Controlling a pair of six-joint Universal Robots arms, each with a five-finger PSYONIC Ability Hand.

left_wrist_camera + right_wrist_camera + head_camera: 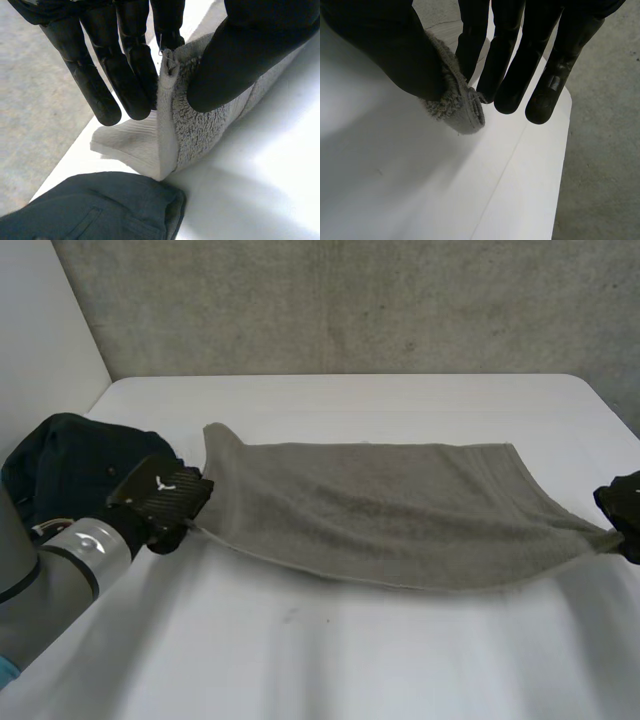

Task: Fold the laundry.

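A grey towel lies stretched across the white table, folded lengthwise. My left hand pinches its left near corner; in the left wrist view the towel sits between the thumb and the fingers. My right hand holds the right near corner at the table's right side. In the right wrist view that towel corner is pinched between the thumb and the straight fingers, just above the table.
A dark green garment lies bunched at the table's left edge, right behind my left hand; the left wrist view shows the garment beside the towel's corner. A concrete wall stands behind the table. The table's right edge is close to my right hand.
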